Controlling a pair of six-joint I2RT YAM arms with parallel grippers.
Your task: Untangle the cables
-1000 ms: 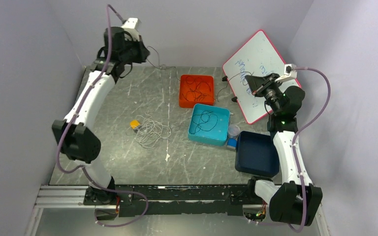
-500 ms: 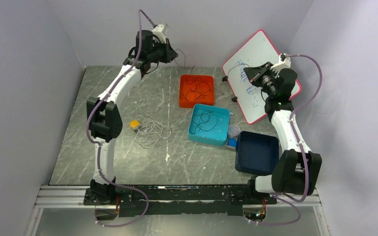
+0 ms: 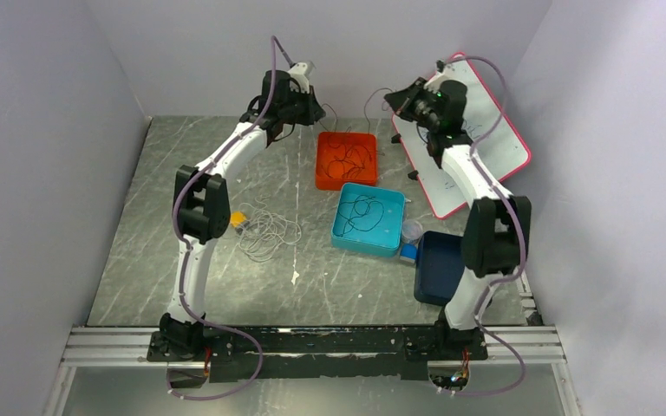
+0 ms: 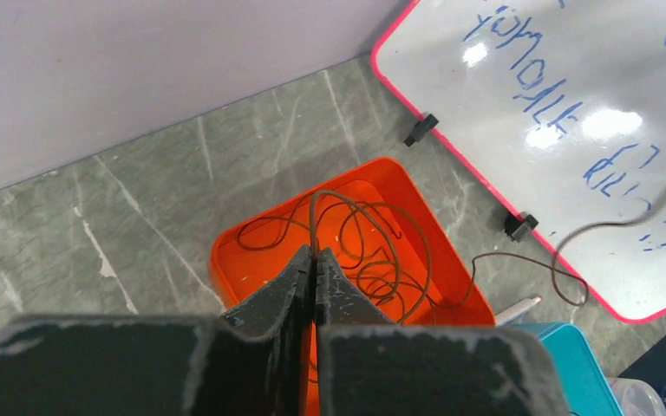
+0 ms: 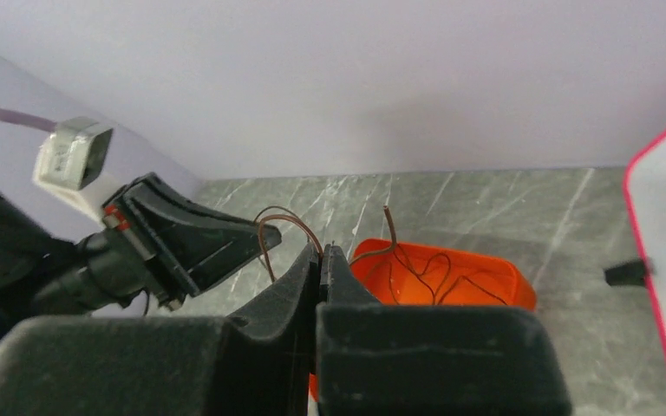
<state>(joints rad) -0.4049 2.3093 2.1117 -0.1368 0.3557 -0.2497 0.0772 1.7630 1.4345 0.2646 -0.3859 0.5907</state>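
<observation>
Biggest thing first: the grey tabletop (image 3: 182,286), with a pink-rimmed whiteboard (image 4: 572,130) leaning just right of the orange tray (image 3: 319,165). The left arm (image 3: 225,160) and right arm (image 3: 468,173) both reach in high over that tray's far edge, one from each side, heads close together.

Progress-wise I'd call it partway. Of the cables, one black cable (image 3: 362,208) sits coiled by itself in the teal tray (image 3: 364,247), just on the near side of the orange one, so that looks sorted. A white bundle (image 3: 267,230) lies loose on the tabletop, near-left of the orange tray and well apart from it, next to a small yellow thing (image 3: 238,218). It's on its own, but it's a messy heap of loops. What's left, I reckon, is the orange tray, which holds a knot of dark overlapping loops (image 3: 347,160). The dark blue tray (image 3: 438,269) is further near-right, and I can't make out anything in it.

The left jaws are clamped tight on a thin brown strand (image 4: 312,217) that rises out of the tips and curls back down into the orange tray. The right jaws look pinched shut on a strand of the same stuff too. It's wiry, springy and really thin, and it arcs in the air above the tray.
</observation>
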